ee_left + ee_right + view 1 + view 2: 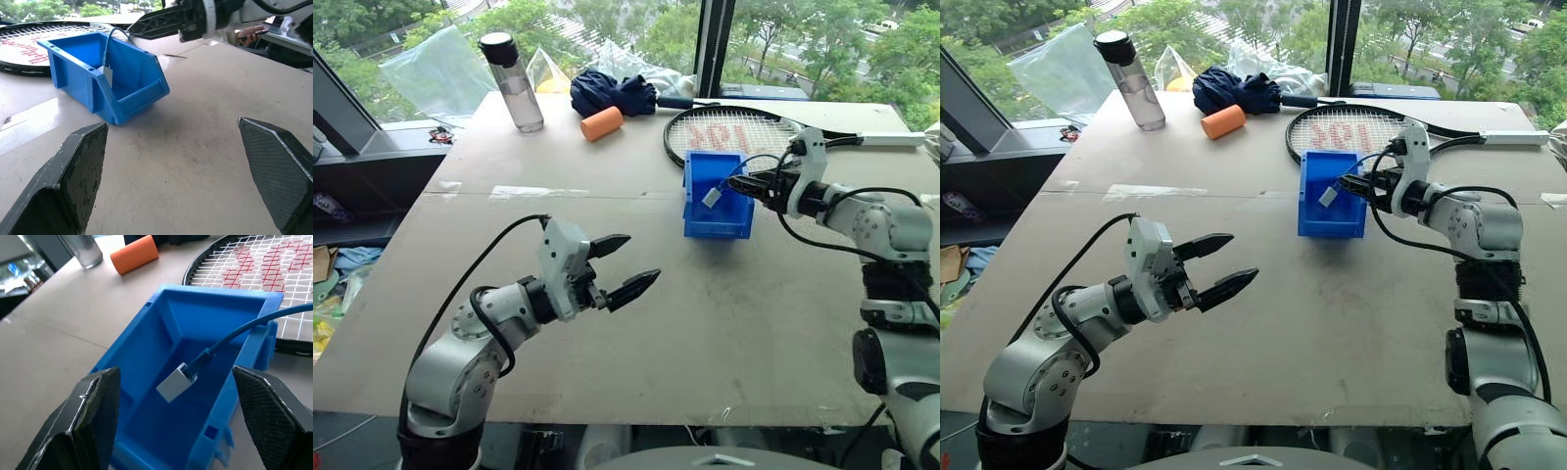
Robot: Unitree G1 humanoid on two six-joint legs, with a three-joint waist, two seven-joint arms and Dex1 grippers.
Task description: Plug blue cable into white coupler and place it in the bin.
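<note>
Now the white coupler (pixel 175 383), plugged onto the blue cable (pixel 244 330), hangs inside the bin (pixel 142 352) near the table's (pixel 636 294) far edge. Both the right gripper (pixel 756 188) and left gripper (pixel 628 266) have fingers apart, holding nothing, so the drop looks done.

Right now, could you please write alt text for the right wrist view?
A white coupler plugged onto a blue cable hangs inside the open blue bin, framed by the right pincer, whose fingers are spread wide. Behind lie an orange foam cylinder and a racket.
</note>
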